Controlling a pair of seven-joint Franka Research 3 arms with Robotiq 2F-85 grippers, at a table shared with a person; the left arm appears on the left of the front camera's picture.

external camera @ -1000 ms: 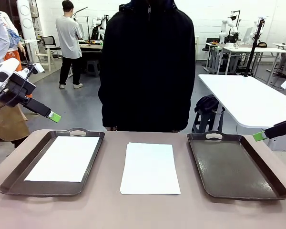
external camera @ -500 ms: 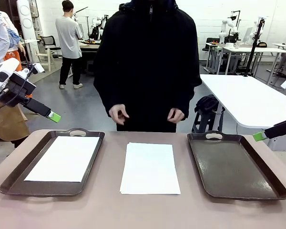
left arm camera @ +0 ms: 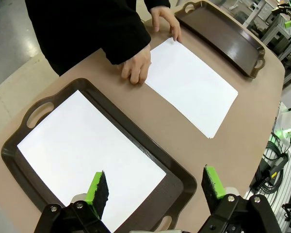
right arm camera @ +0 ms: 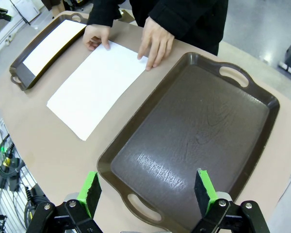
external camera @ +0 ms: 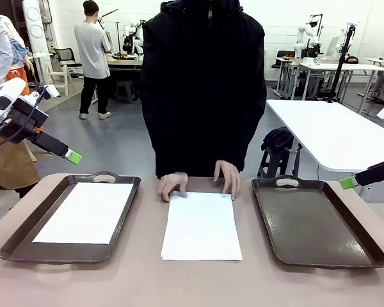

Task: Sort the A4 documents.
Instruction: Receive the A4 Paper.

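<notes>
White A4 documents [external camera: 201, 225] lie in a stack on the table's middle, also visible in the left wrist view [left arm camera: 191, 82] and the right wrist view [right arm camera: 94, 87]. Another white sheet [external camera: 86, 212] lies flat in the left brown tray [external camera: 25, 236]. The person's hands [external camera: 172, 185] rest on the far edge of the middle stack. My left gripper [left arm camera: 156, 187] is open, raised above the left tray's near end. My right gripper [right arm camera: 147, 190] is open, hovering over the right brown tray [external camera: 320, 224], which holds nothing.
The person in a black jacket [external camera: 201, 89] stands at the table's far side, between the two trays. Bare tabletop [external camera: 192, 281] runs along the front edge. Both arms [external camera: 25, 121] are held high at the sides.
The person's hands came down from in front of the body onto the far edge of the middle stack. Neither arm has moved.
</notes>
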